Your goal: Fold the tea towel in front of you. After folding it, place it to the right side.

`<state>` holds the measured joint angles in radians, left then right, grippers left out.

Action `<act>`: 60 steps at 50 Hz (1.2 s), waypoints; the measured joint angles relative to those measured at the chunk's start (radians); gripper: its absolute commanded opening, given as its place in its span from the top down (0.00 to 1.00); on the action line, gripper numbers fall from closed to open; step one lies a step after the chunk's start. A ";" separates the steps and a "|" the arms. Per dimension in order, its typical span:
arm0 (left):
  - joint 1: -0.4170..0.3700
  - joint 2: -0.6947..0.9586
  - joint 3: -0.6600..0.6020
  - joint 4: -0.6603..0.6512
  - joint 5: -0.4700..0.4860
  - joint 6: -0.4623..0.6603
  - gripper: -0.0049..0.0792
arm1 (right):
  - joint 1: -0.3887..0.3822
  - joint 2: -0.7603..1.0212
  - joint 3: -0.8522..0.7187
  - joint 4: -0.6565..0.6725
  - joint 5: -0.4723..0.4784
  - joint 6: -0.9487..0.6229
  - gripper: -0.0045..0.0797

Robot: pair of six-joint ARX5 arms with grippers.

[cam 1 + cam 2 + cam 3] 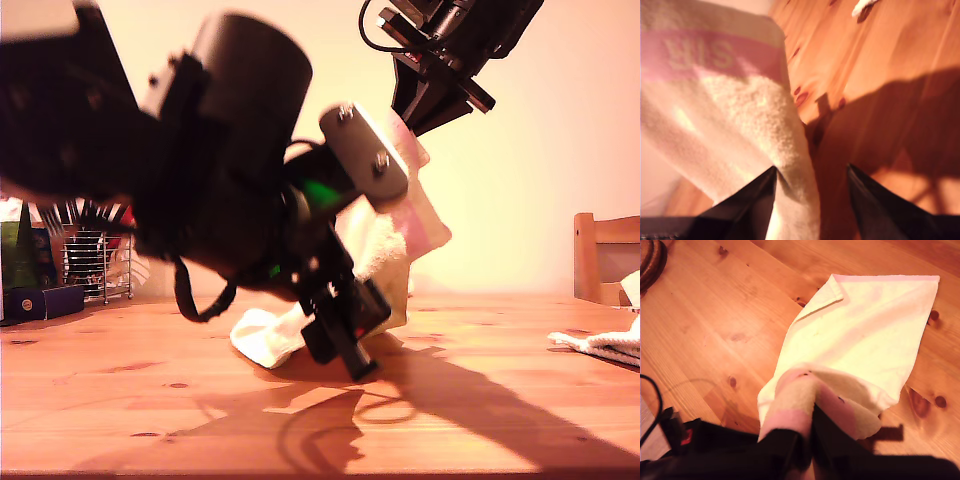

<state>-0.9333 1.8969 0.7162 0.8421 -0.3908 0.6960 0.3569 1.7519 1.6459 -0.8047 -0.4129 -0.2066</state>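
Towel: the tea towel (860, 335) is hanging lifted, its lower end trailing on the table (120, 400) near the exterior view's centre.
Second gripper: my second gripper (810, 440) is clamping a pink-banded corner.
First gripper: my first gripper (810, 200) is showing parted jaws, cloth lying against one finger.
Risk: that loose side is likely slipping free, skewing the fold.

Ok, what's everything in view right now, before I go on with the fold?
tea towel: one, cream with a pink band, hanging from above down to the table, exterior view's middle
cloth: one, white, on the table at the exterior view's right edge
table: one, orange-brown wood
chair: one, wooden, behind the table, exterior view's right
wire rack: one, metal, holding utensils, exterior view's left
my first gripper: black, open, low beside the towel
my second gripper: black, raised, shut on the towel's pink band
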 measured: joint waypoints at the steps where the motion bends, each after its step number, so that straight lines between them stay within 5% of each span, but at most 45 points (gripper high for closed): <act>1: 0.002 0.006 0.004 0.004 -0.007 0.005 0.49 | -0.002 0.000 0.000 0.000 0.000 0.000 0.96; 28: 0.035 0.010 0.098 0.180 -0.197 0.172 0.50 | -0.020 0.000 0.000 0.001 -0.026 0.005 0.96; 41: -0.043 -0.241 0.097 0.181 -0.217 0.151 0.50 | -0.043 0.000 0.000 0.003 -0.026 0.014 0.96; 50: -0.064 -0.416 0.102 0.061 -0.203 0.020 0.66 | -0.055 0.000 0.000 0.004 -0.026 0.023 0.96; 60: -0.051 -0.412 0.101 -0.066 -0.182 -0.067 0.78 | -0.054 0.000 0.000 0.004 -0.026 0.026 0.96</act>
<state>-0.9840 1.4849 0.8169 0.7761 -0.5728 0.6292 0.3027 1.7519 1.6459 -0.8005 -0.4389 -0.1802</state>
